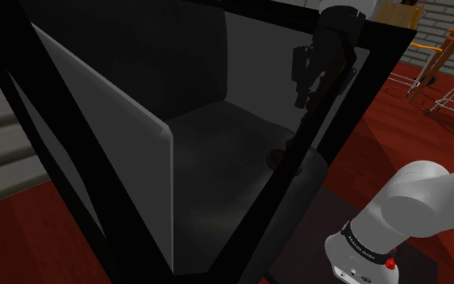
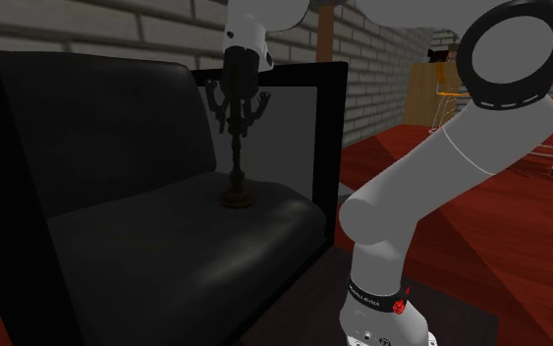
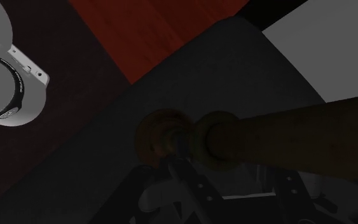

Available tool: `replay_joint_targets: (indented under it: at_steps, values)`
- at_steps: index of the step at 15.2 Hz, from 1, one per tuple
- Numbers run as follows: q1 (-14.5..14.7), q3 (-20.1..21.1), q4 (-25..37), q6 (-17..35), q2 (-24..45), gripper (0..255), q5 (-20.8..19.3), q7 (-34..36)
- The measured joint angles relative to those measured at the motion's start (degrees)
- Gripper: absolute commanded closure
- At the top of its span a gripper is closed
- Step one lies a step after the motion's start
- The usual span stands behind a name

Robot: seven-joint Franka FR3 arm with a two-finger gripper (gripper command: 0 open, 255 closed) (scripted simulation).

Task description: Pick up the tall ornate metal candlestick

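I'm at the grasp step: the all-black two-finger gripper [image 2: 237, 113] hangs at the top of the tall dark turned metal candlestick [image 2: 237, 162], which stands upright on the seat cushion of the black padded armchair [image 2: 166, 246], towards the chair's front and close to one of its side panels. The round foot of the candlestick [image 2: 238, 197] looks to be resting on the cushion, so I judge the lift has not begun. In the wrist view the candlestick [image 3: 279, 140] runs away from the camera down to its foot [image 3: 163, 137] on the dark seat, with the gripper [image 3: 228, 191] just beside the upper stem. It is too dark there for me to tell how far the tool is open or whether it has hold of anything. Next I'd want a firm clasp on the stem confirmed, then a straight pull upward from the chair seat, keeping the candlestick vertical and clear of the chair's side panel.
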Motion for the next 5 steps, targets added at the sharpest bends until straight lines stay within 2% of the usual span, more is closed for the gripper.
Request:
replay_joint_targets:
  at_steps: [5]
  values:
    - [0.0,-0.6,4.3,-2.9,1.2,255,-0.2,1.3]
